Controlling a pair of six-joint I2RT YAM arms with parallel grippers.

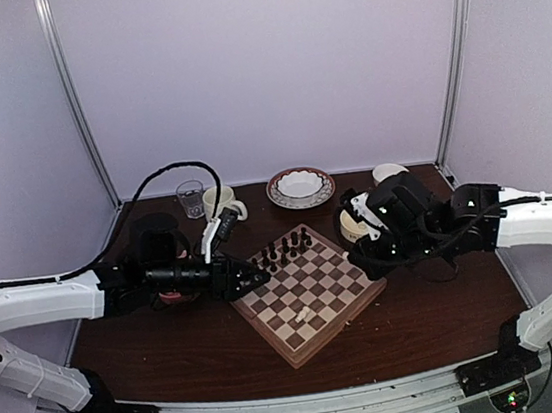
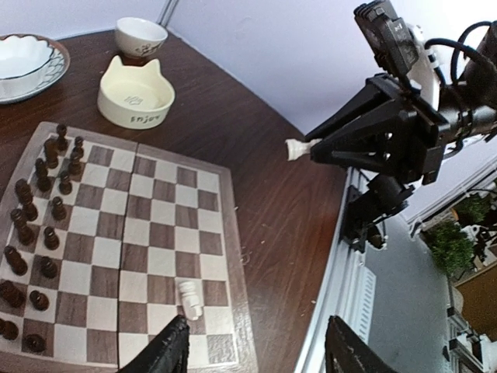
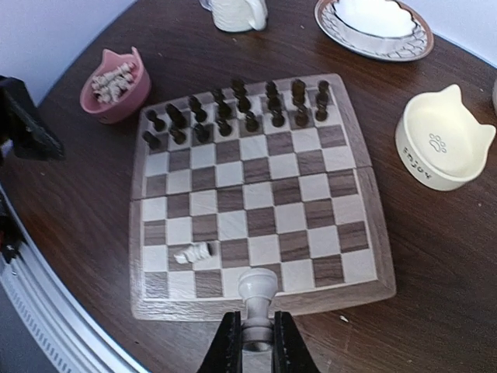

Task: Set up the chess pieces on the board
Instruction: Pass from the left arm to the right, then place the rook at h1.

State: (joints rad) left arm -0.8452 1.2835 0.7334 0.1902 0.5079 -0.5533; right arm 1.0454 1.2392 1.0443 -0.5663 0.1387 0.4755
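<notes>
The board (image 3: 256, 186) lies in the middle of the table, with dark pieces in two rows along its far side. One cream-white chess piece (image 3: 193, 252) lies on its side near the board's near-left corner. My right gripper (image 3: 256, 338) is shut on a white pawn (image 3: 257, 289), holding it tilted high above the table. In the left wrist view the lying piece (image 2: 189, 299) is just ahead of my left gripper (image 2: 256, 353), which is open and holds nothing. More white pieces fill a pink bowl (image 3: 115, 84) left of the board.
A cream cat-shaped bowl (image 3: 443, 140) stands right of the board. Behind it are a mug (image 1: 223, 203), a glass (image 1: 190, 199), a patterned plate (image 1: 302, 201) with a white bowl, and a small bowl (image 1: 388, 171). The table's near edge runs close to the board.
</notes>
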